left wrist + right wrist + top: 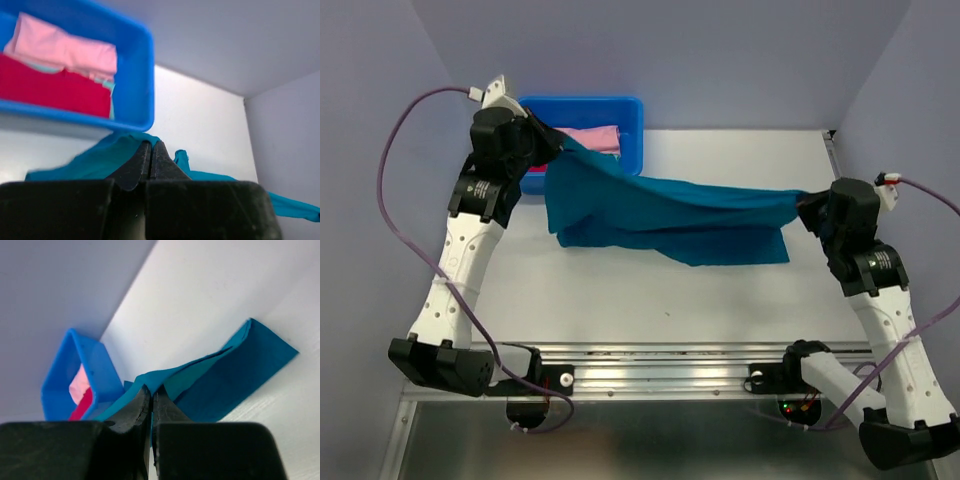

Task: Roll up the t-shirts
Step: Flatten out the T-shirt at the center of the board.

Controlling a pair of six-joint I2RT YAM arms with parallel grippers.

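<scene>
One teal t-shirt [670,215] hangs stretched across the bench [620,310], held at each end by one arm. The left end effector [544,145] has its jaws pinched fully together on the shirt's far-left corner, high above the bench. In the left wrist view the teal cloth bunches around the tips of the closed jaws. The right end effector [812,208] is clamped just as tight on the opposite end of the shirt, near the right edge of the bench. Its wrist view shows a folded teal edge running straight into the closed tips.

Between the two grips the upper edge of the shirt runs as a raised, slightly sagging line. The rest of the cloth drapes down toward the near side, and its lower edge lies on the bench surface, wider on the left than on the right.

Inside the tub, at the far-left corner of the bench, lie a folded pink t-shirt [590,136] and beside it a red bundle [50,90], touching each other
</scene>
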